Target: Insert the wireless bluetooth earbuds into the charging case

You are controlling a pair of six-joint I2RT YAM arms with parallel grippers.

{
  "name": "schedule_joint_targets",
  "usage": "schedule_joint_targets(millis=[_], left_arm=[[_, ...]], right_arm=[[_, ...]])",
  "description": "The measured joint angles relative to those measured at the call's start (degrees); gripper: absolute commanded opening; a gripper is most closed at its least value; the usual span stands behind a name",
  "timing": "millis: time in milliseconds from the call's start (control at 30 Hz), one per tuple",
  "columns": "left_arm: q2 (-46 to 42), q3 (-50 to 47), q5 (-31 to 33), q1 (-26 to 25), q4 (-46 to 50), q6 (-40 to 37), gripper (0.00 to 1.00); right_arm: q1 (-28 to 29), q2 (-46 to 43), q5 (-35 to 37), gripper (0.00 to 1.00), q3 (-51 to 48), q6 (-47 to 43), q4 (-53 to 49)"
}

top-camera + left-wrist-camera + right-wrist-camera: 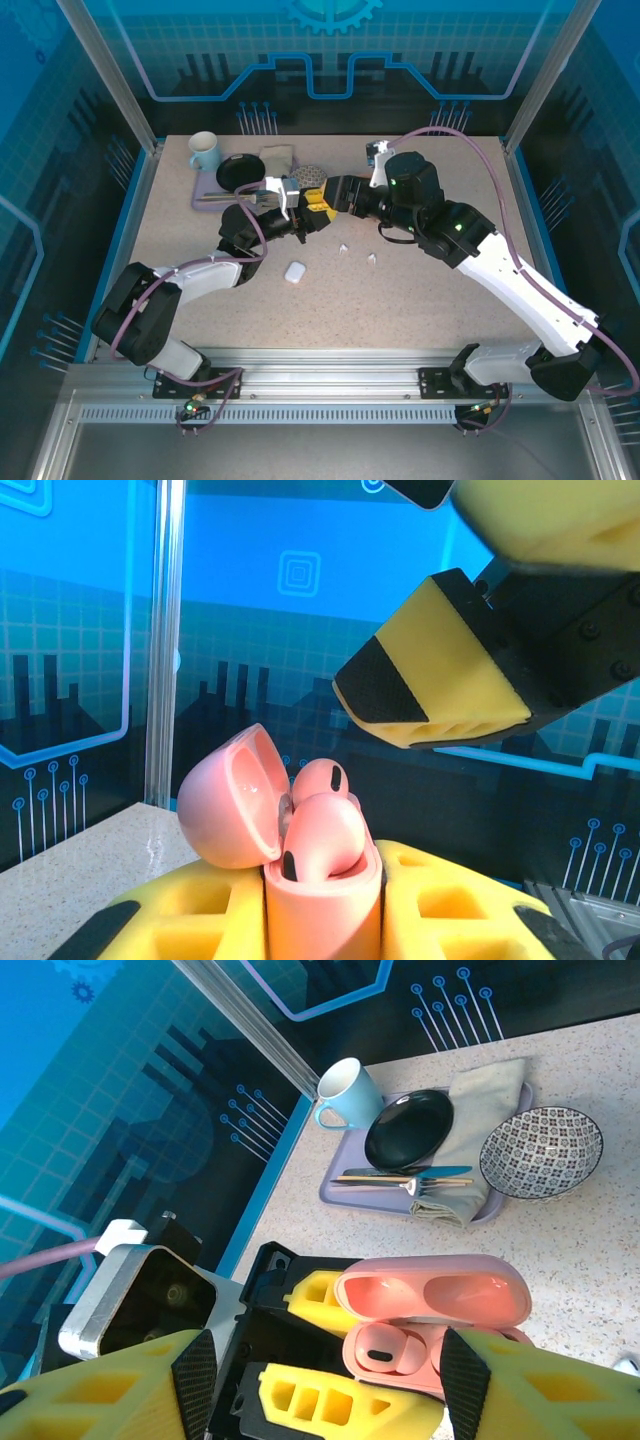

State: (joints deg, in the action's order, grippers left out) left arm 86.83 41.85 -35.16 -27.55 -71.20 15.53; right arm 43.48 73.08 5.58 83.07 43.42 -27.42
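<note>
Yellow left fingers (pixel 450 905) clamp the salmon-pink charging case (pixel 322 910) upright, its lid hinged open. Two pink earbuds (pixel 325 835) sit inside, rounded heads up. Right fingers (pixel 440 680) stand wide just above. Two white earbuds (pixel 343 248) lie on the counter (pixel 420 300).

Glossy smooth pink plastic charging case (pixel 230 800), matt speckled stone-look table (pixel 420 290), glazed ceramic mug (pixel 340 1105)

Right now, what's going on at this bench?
The left gripper is shut on a salmon-pink pebble-shaped charging case, lid open, with two pink earbuds sitting in it. The open right gripper hovers at the case. Two tiny white earbuds and a white pebble-shaped case lie on the speckled table.
</note>
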Motion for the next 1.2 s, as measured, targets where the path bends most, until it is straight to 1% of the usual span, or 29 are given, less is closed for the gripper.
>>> schedule_joint_targets(millis=[200, 300, 367, 500, 567, 700, 867, 1000, 1200], left_arm=[[0.00, 0.00, -0.02, 0.00, 0.02, -0.02, 0.00], [0.00, 0.00, -0.24, 0.00, 0.15, -0.02, 0.00], [0.00, 0.00, -0.48, 0.00, 0.28, 0.00, 0.00], [0.00, 0.00, -1.16, 0.00, 0.42, 0.00, 0.00], [0.00, 0.00, -1.73, 0.00, 0.48, 0.02, 0.00], [0.00, 0.00, -2.43, 0.00, 0.85, 0.04, 0.00], [0.00, 0.02, -2.82, 0.00, 1.33, 0.02, 0.00], [0.00, 0.02, -2.82, 0.00, 1.97, 0.02, 0.00], [-0.22, 0.02, -3.52, 0.00, 1.97, -0.02, 0.00]], right_arm=[[-0.44, -0.11, 0.42, 0.65, 0.11, -1.68, -0.35], [-2.93, 0.02, -0.90, 0.66, 1.27, -3.74, -1.40], [-6.34, 0.48, -3.21, 0.67, 2.60, -5.05, -1.66], [-13.60, 3.72, -11.37, 0.67, 5.68, -7.50, -1.70], [-15.13, 6.19, -15.26, 0.67, 7.04, -8.57, -1.73], [-15.37, 10.99, -22.10, 0.67, 8.70, -9.92, -1.79], [-14.99, 13.84, -27.15, 0.66, 8.81, -10.08, -1.99], [-13.49, 14.27, -29.70, 0.64, 8.83, -10.14, -2.03], [-12.63, 11.52, -29.94, 0.61, 7.26, -10.45, -1.70]])
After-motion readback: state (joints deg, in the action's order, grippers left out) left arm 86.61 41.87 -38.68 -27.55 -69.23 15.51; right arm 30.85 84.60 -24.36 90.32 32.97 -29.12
